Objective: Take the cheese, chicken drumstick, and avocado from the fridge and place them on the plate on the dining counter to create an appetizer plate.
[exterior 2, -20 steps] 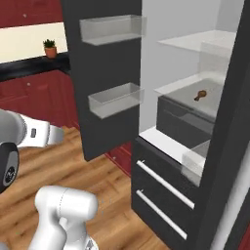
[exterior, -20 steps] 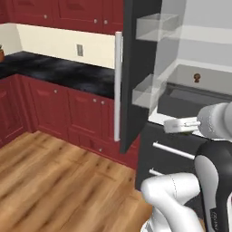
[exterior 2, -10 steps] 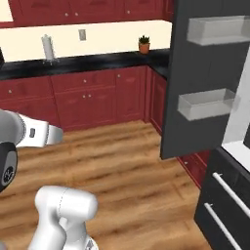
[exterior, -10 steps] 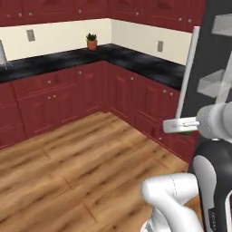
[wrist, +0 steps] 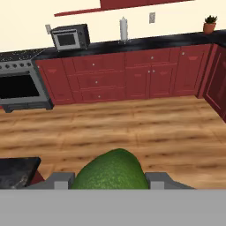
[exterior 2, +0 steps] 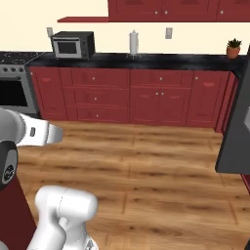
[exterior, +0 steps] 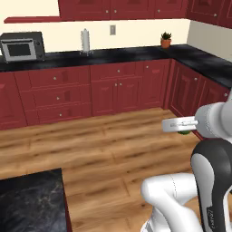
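Base is swinging away from the fridge [exterior 2: 234, 141]: the open shelves have left both base views, wall cabinets now ahead. Gripper [wrist: 110, 182] is clenched on the avocado [wrist: 110, 173], which is riding btwn the fingers [wrist: 62, 180], above the wood floor [exterior: 90, 149]. Judgement: transport leg is underway, heading for the plate. A corner of the dining counter [exterior: 31, 199] is showing at lower left of the left base view, bare where seen. Microwave [exterior 2: 73, 45], oven [wrist: 17, 88], potted plant [exterior: 166, 39] are sitting along the wall counter [exterior 2: 146, 59].
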Robot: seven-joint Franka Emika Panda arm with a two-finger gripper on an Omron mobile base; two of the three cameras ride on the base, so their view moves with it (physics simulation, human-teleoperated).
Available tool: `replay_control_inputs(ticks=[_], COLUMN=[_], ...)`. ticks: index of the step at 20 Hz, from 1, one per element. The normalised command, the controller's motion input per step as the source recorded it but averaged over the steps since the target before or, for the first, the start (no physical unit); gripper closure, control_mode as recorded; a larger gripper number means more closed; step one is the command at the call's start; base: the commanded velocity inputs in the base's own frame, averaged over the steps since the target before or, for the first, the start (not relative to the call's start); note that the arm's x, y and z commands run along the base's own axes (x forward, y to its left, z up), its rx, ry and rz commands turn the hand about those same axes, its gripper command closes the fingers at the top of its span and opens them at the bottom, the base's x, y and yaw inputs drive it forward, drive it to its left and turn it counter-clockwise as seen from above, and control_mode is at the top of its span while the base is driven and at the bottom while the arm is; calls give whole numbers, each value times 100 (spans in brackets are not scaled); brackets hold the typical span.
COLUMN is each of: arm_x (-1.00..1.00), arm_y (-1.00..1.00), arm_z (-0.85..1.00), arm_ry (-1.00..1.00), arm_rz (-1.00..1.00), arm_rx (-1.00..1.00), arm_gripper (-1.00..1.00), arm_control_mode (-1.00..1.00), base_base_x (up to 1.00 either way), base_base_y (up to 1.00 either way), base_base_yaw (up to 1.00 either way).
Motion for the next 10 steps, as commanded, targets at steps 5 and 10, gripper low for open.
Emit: replay_control_inputs(ticks=[5,10], arm_x=[0,0], arm_y=[0,0], arm_z=[0,0], arm_ry=[0,0], arm_rz=[0,0], arm_rx=[0,0], arm_gripper=[100,100], arm_control_mode=[100,100], base_base_x=[-100,-100], base_base_y=[0,16], base_base_yaw=[47,35])
